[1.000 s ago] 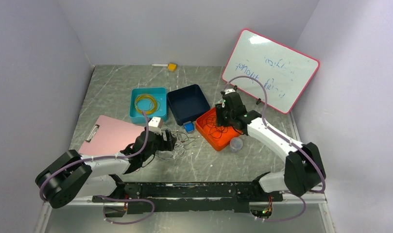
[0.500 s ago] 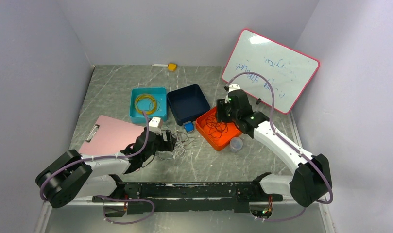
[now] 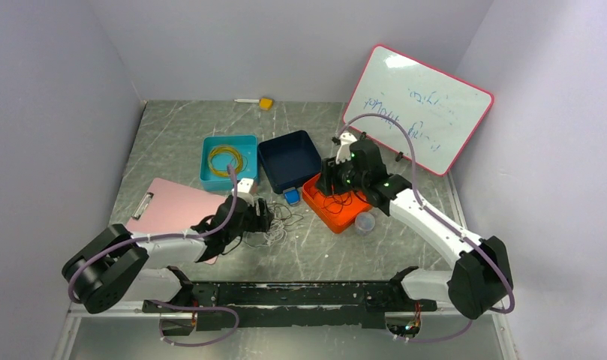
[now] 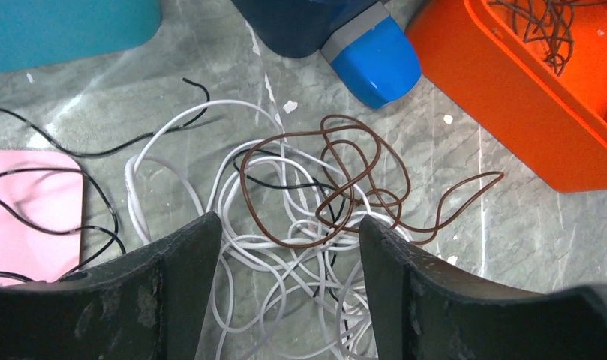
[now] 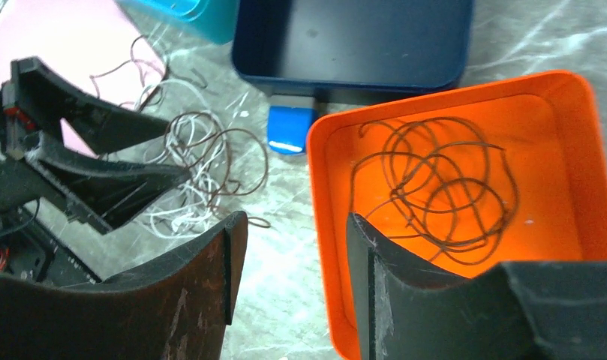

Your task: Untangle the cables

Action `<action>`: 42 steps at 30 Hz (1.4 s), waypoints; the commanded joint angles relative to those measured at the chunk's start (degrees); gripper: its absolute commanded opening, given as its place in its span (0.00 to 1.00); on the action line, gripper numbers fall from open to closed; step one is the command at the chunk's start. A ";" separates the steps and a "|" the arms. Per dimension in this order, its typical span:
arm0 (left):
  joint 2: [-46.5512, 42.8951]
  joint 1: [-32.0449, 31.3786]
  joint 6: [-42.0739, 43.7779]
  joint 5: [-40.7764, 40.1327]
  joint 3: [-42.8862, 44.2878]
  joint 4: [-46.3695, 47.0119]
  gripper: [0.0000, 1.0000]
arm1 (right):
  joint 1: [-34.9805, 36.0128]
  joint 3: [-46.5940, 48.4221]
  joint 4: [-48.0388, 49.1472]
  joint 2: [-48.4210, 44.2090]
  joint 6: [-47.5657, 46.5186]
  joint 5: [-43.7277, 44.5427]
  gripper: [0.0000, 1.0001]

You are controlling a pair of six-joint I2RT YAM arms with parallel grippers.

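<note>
- Since a second ago, the right gripper point(image 3: 332, 178) has swung leftward from the far side of the rectangular orange plastic tray point(image 3: 320, 212) to hang over its left rim. The left arm has barely moved.
- Thin, floppy cables point(image 4: 308, 225), white, dark brown and black, lie in one tangle on the grey marbled table point(image 3: 180, 135), between the flat pink clipboard point(image 3: 169, 206) and the orange tray.
- A dark brown loop point(image 4: 326, 187) sits on top of the white strands, its long tail trailing toward the tray.
- The left gripper point(image 4: 289, 232) is spread wide and empty. Its fingers straddle the tangle, which lies between and just ahead of them, so this arm is plainly the nearer.
- The right gripper, jaws parted and holding nothing, has the tangle off to its left and apart from it. A separate coiled brown wire point(image 5: 435, 187) lies in the tray beneath it.
</note>
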 commanded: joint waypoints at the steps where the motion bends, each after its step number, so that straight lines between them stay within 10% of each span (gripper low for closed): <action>1: -1.87 -0.47 -1.15 1.32 0.71 -4.28 0.71 | 3.65 -0.29 0.04 1.73 -1.68 -3.72 0.54; 11: -2.06 -0.50 -2.66 -0.71 0.32 -7.71 0.72 | 16.80 -2.40 0.21 7.06 -4.97 -2.47 0.57; 29: 0.33 -0.42 -2.71 -0.51 1.08 -7.28 0.72 | 18.37 -1.23 6.16 15.40 -17.34 -0.42 0.65; 42: 1.33 -0.47 -3.04 -0.32 1.10 -6.57 0.72 | 18.40 -0.75 12.96 20.49 -17.34 -1.24 0.26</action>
